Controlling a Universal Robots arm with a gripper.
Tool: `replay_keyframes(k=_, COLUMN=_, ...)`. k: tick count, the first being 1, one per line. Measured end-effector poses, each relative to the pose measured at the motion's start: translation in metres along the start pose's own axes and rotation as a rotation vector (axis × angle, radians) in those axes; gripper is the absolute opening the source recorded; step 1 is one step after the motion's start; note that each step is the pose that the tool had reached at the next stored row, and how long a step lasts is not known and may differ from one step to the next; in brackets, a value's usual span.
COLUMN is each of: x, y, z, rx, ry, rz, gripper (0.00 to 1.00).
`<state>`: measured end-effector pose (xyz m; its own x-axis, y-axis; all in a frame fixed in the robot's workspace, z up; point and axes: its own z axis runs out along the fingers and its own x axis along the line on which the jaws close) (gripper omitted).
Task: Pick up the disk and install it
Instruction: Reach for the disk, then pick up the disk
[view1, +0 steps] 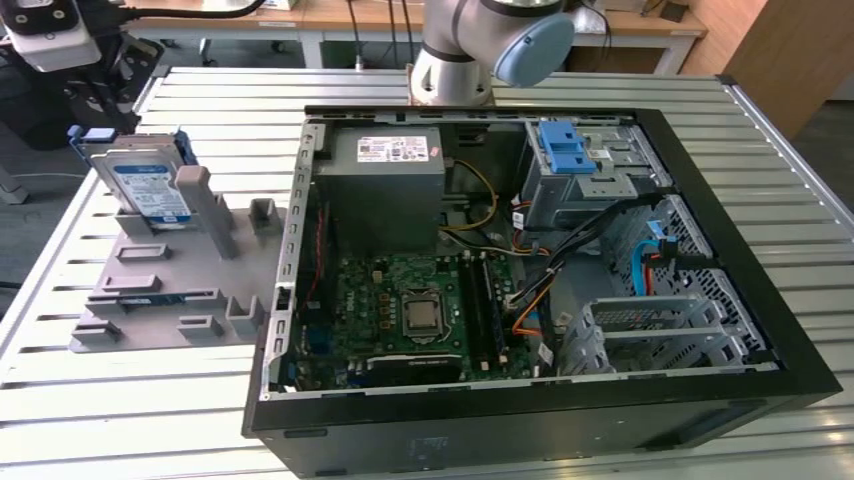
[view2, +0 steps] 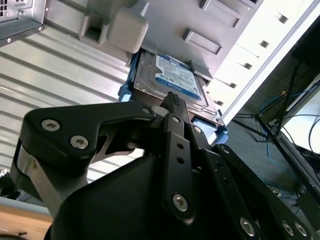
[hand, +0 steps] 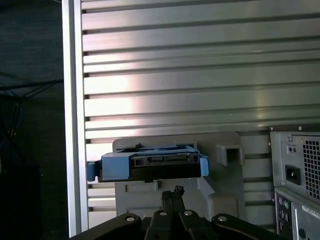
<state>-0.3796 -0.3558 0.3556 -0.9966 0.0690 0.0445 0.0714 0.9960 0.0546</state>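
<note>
Slatted aluminium desk (view1: 134, 420), wooden worktops (view1: 334, 15) behind; silver blue-framed disk (view1: 147, 190) upright in grey holder (view1: 160, 300), upper left; black gripper (hand: 176, 192) with jaws pressed together.

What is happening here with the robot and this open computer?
A robot arm's gripper is poised close to the disk, which stands on edge in a grey holder on the slatted table, beside the open computer case. The disk is not yet lifted or installed.

The arm (view1: 451, 62) is a silver-grey tube with a pale blue round joint cap (view1: 531, 45). The gripper (view2: 173, 100) is matte black linkage plates studded with silver screws (view2: 80, 142).
</note>
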Motion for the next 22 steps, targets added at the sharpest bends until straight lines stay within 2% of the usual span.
replay_keyframes(k=7, x=0.022, y=0.0036, z=0.0041, rx=-0.0001, ry=-0.0017, rz=0.0, gripper=0.11)
replay_keyframes(k=12, x=0.0342, y=0.0084, z=0.0069, rx=-0.0001, ry=-0.0018, rz=0.0, gripper=0.11)
replay_keyframes(k=15, x=0.0376, y=0.0094, z=0.0077, rx=-0.0002, ry=-0.0019, rz=0.0, gripper=0.11)
replay_keyframes(k=22, x=0.038, y=0.0094, z=0.0077, rx=-0.0001, ry=-0.0018, rz=-0.001, gripper=0.11)
